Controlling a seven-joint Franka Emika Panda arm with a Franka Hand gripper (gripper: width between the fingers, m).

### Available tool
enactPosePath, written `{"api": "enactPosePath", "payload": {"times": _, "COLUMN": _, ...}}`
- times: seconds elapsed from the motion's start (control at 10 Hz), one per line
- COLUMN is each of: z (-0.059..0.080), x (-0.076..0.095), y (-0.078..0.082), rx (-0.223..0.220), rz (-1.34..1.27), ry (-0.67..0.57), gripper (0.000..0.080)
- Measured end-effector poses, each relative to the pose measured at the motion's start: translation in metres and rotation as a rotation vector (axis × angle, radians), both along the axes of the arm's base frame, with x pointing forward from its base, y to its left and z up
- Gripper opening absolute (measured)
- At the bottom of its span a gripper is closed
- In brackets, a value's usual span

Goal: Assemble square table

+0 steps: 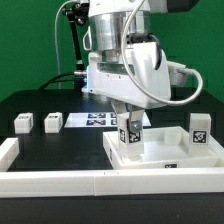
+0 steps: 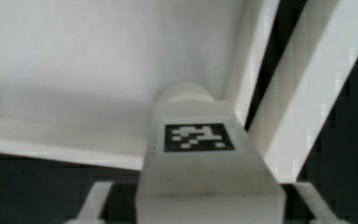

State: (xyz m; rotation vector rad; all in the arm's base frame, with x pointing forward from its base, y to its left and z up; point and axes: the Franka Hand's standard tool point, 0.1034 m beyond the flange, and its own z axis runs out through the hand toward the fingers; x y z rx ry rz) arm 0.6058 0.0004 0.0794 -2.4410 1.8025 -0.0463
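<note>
On a black table (image 1: 40, 140), a white rail (image 1: 60, 182) runs along the near edge and turns up the exterior view's left side. The marker board (image 1: 95, 120) lies flat near the middle. The room behind is bright green, with a thin black stand (image 1: 72, 50) at the back.

The slab (image 1: 165, 155) lies underside up on the exterior view's right. It is white, with a raised rim around a shallow recess. The far leg (image 1: 22, 122) and the near leg (image 1: 52, 122) lie flat side by side on the table at the exterior view's left, well apart from the slab. The corner leg (image 1: 200, 130) stands at the slab's far right corner. Each is a short white block with a black-and-white tag.

The arm (image 1: 125, 60) reaches straight down from above. Its gripper (image 1: 130, 125) pinches the held leg (image 1: 130, 134) upright over the slab's left end. In the wrist view the fingers (image 2: 105, 205) flank the held leg (image 2: 197, 137), whose tagged face shows, with the slab's recess beyond. Whether its foot touches the slab cannot be told.
</note>
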Motion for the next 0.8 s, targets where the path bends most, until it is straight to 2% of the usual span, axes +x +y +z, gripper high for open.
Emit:
{"api": "enactPosePath", "payload": {"times": 0.2, "z": -0.0001, "x": -0.0001, "y": 0.0019, "rx": 0.018, "rz": -0.098, "ry": 0.006, "gripper": 0.0292}}
{"api": "enactPosePath", "payload": {"times": 0.3, "z": -0.0002, "x": -0.0001, "y": 0.0023, "rx": 0.015, "rz": -0.061, "ry": 0.003, "gripper": 0.0292}}
{"api": "enactPosePath", "payload": {"times": 0.4, "z": -0.0004, "x": -0.0002, "y": 0.0026, "rx": 0.011, "rz": -0.019, "ry": 0.0, "gripper": 0.0477}}
{"api": "enactPosePath", "payload": {"times": 0.5, "z": -0.0006, "x": 0.0001, "y": 0.0024, "rx": 0.006, "rz": 0.045, "ry": -0.006, "gripper": 0.0477}}
{"api": "enactPosePath", "payload": {"times": 0.6, "z": -0.0011, "x": -0.0001, "y": 0.0028, "rx": 0.001, "rz": 0.115, "ry": -0.011, "gripper": 0.0607}}
{"api": "enactPosePath", "payload": {"times": 0.7, "z": -0.0013, "x": -0.0006, "y": 0.0057, "rx": -0.005, "rz": 0.225, "ry": -0.014, "gripper": 0.064}}
{"api": "enactPosePath", "payload": {"times": 0.8, "z": -0.0013, "x": -0.0006, "y": 0.0071, "rx": -0.012, "rz": 0.31, "ry": -0.021, "gripper": 0.064}}
